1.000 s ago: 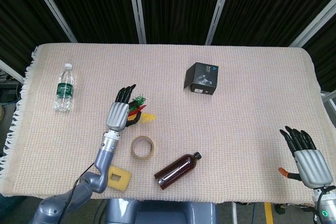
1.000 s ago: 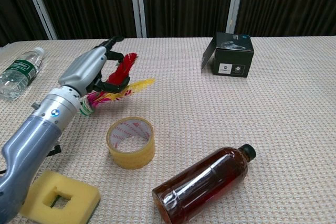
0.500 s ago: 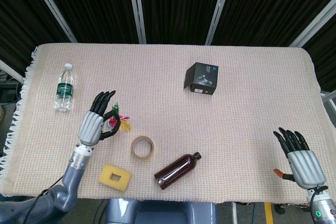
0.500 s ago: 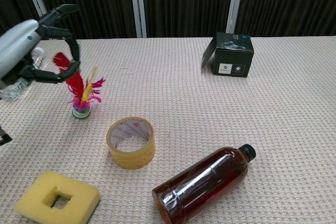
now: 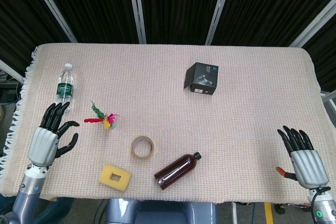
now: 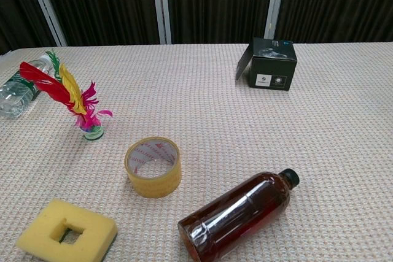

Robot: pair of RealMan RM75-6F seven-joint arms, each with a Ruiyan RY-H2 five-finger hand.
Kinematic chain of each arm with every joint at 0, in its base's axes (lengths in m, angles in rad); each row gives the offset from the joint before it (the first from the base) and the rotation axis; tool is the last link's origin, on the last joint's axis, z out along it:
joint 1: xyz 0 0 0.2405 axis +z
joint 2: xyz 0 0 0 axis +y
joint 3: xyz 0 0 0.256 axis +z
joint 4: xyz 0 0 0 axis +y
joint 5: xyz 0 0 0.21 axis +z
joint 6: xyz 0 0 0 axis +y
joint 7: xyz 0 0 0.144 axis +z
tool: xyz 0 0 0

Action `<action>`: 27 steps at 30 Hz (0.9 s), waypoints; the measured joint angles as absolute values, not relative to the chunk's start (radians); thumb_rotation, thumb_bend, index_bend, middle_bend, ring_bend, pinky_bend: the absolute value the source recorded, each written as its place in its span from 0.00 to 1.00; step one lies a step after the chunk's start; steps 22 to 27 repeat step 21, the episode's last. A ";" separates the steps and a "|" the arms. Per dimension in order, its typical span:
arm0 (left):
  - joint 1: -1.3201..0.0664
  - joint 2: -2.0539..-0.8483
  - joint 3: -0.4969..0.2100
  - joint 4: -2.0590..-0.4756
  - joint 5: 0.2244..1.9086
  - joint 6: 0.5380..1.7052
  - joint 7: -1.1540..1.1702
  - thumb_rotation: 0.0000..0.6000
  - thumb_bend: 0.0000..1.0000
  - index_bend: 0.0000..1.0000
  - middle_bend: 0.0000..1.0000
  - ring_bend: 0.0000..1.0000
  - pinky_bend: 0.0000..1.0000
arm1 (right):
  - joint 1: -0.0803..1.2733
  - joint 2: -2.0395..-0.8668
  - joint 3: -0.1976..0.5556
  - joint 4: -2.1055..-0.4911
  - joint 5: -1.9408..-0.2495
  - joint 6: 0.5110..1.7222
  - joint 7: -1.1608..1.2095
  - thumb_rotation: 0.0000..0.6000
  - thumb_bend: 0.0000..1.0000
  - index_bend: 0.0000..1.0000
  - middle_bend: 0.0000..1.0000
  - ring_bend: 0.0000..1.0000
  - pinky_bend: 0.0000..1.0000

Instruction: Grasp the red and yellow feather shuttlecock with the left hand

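The feather shuttlecock stands upright on its round base on the cloth, red, yellow, green and pink feathers fanning up and to the left. My left hand hovers at the table's front left, well left of the shuttlecock, fingers spread and holding nothing. It does not show in the chest view. My right hand is at the front right corner, fingers apart and empty, seen only in the head view.
A tape roll lies just right of and nearer than the shuttlecock. A yellow sponge and a brown bottle lie near the front edge. A water bottle lies at the far left, a black box further back.
My left hand let go of the shuttlecock and drew back to the front left, out of the chest view. The shuttlecock moved left and now stands upright by itself.
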State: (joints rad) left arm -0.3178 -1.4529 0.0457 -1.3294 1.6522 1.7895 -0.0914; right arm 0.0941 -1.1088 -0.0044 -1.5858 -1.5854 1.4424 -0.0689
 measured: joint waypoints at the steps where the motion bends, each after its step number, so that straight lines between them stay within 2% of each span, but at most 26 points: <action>1: -0.311 -1.435 0.047 -1.346 1.656 1.798 -0.093 0.95 0.17 0.13 0.00 0.00 0.00 | 0.094 -1.111 -0.005 -1.588 -1.587 1.442 -0.075 1.00 0.01 0.00 0.00 0.00 0.00; 7: -0.251 -1.268 0.074 -1.498 1.614 1.780 0.020 0.94 0.15 0.10 0.00 0.00 0.00 | 0.097 -1.113 -0.001 -1.587 -1.566 1.427 -0.084 1.00 0.01 0.00 0.00 0.00 0.00; 12: -0.162 -1.143 0.116 -1.676 1.498 1.739 0.212 0.94 0.14 0.08 0.00 0.00 0.00 | 0.096 -1.110 0.015 -1.583 -1.527 1.418 -0.083 1.00 0.01 0.00 0.00 0.00 0.00; 16: -0.089 -1.133 0.128 -1.735 1.427 1.724 0.259 0.94 0.13 0.07 0.00 0.00 0.00 | 0.087 -1.100 0.014 -1.590 -1.528 1.433 -0.081 1.00 0.01 0.00 0.00 0.00 0.00; 21: -0.088 -1.146 0.101 -1.708 1.426 1.691 0.288 0.94 0.13 0.08 0.00 0.00 0.00 | 0.081 -1.093 0.010 -1.593 -1.533 1.440 -0.086 1.00 0.01 0.00 0.00 0.00 0.00; 27: -0.088 -1.146 0.101 -1.708 1.426 1.691 0.288 0.94 0.13 0.08 0.00 0.00 0.00 | 0.081 -1.093 0.010 -1.593 -1.533 1.440 -0.086 1.00 0.01 0.00 0.00 0.00 0.00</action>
